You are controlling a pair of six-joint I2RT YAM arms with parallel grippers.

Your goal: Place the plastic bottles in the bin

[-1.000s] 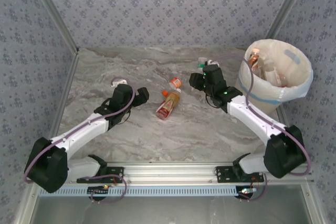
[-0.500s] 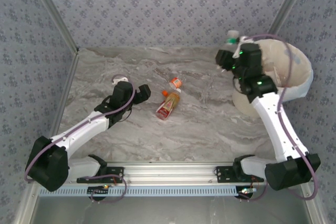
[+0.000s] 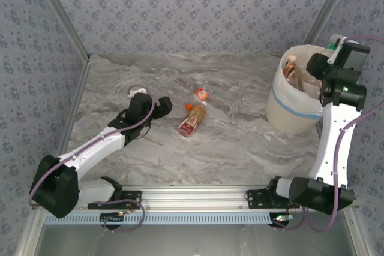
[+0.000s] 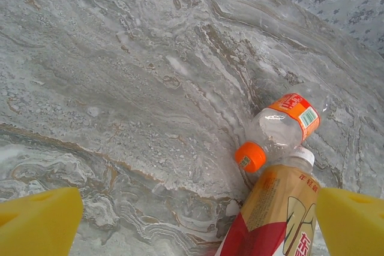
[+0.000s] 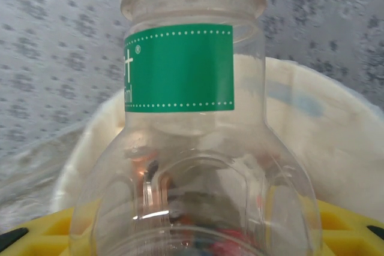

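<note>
From above, we see the right end effector (image 3: 333, 52) up high by the far side of the tall round bin with a cream-white bag and a light blue band (image 3: 294, 103). It is clamped on a small clear plastic bottle with a green label (image 3: 333, 43). Inside the bin we see other bottles (image 3: 291, 65). We think this is the drop step. Next, the fingers need to let go while the bottle hangs over the bag's mouth, not over the rim. The left end effector (image 3: 163, 106) hovers low over the grey marbled tabletop (image 3: 240, 148).

From the left wrist, its yellow fingers (image 4: 36, 223) stand wide apart with nothing between them. Ahead lies a clear bottle with an orange cap and an orange label (image 4: 279, 125). Its cap touches the shoulder of a bottle with a white cap and a tan and red label (image 4: 270, 214). That label has red Chinese signs, too cut off for us to read. The writing on the orange label is too small.

From the right wrist, the held bottle is very close, with the bin's bag behind it. Its green label has rows of white dots, a "t" with a small ® sign, and what looks like "ml". The rest turns away from us.
</note>
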